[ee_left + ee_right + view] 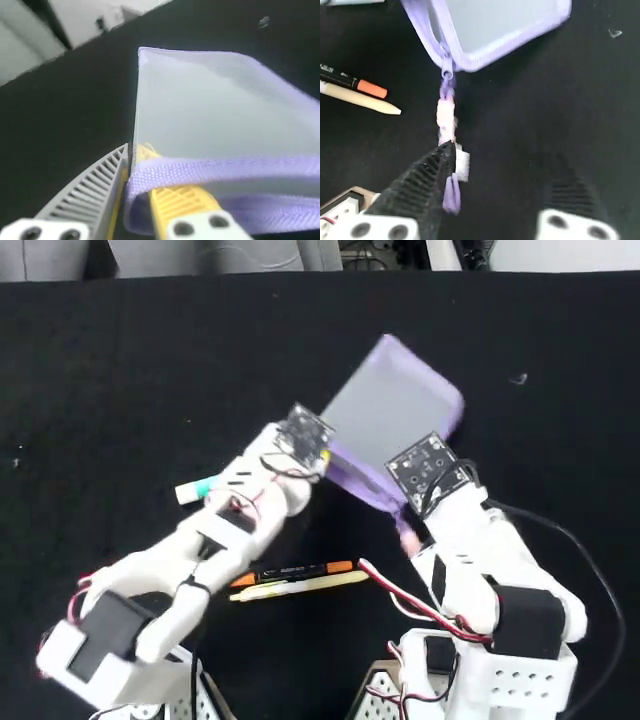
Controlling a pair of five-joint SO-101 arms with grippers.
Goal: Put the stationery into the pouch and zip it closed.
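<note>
Cream-coloured and pointed, a stick (305,585) lies nearest the arms' bases on the black table (110,370). An orange-and-black pen (292,570) lies just beside it on the far side, parallel to it. A little farther off, to the left, a white marker (193,490) with a teal band pokes out from under the left arm (200,540).

The right gripper (505,165) sits just short of the pouch's near corner, its claw spread wide. The zip pull (446,112), a string of pink, white and lilac pieces, trails from the slider (448,75) and rests against the inner side of the black finger (422,182), not pinched.

Beyond it the lilac pouch (395,405) is held up over the table's middle, grey panel up. The left gripper (135,150) is at the pouch's other near corner, pressed together on the rim. Its grey finger (95,187) is outside, and its yellow finger (175,200) is under the lilac zip band, which rides over it. All three writing things lie outside the pouch.
</note>
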